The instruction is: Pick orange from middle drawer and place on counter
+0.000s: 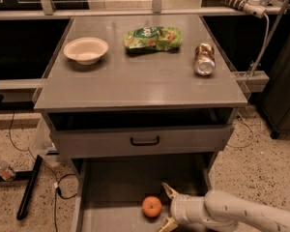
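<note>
The orange (152, 207) lies on the flat grey floor of the pulled-out middle drawer (116, 187), near its front. My gripper (167, 207) reaches in from the lower right on a white arm. It sits just right of the orange with its fingers spread open, one fingertip (167, 190) above and one below at the frame's edge. It holds nothing. The counter (140, 79) is the grey top of the cabinet above.
On the counter stand a white bowl (86, 50) at the left, a green chip bag (152, 38) in the middle and a tipped can (204, 59) at the right. A drawer front with a black handle (145, 141) sits above the open drawer. Cables (58, 190) lie on the floor at left.
</note>
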`<state>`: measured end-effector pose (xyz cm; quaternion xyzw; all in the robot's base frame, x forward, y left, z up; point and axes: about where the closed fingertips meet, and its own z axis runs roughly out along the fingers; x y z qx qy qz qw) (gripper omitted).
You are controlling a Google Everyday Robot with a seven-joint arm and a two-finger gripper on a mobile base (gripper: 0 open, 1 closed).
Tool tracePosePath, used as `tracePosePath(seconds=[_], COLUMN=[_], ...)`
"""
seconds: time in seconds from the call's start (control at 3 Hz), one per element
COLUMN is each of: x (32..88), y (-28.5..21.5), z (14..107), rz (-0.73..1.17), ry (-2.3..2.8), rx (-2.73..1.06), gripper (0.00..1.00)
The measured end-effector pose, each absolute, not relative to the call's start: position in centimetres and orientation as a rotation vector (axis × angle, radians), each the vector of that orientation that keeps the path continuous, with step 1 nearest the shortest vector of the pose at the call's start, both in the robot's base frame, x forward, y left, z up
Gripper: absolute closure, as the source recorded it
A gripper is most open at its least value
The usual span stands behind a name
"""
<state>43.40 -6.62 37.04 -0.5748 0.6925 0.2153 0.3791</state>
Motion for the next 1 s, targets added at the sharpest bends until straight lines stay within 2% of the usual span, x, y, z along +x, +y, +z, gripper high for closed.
tracePosePath(seconds=[1.0], x=[44.9], y=[-5.3], z=[41.4], rz=[0.614], ry=[1.672], rx=[-1.402], gripper=[0.0])
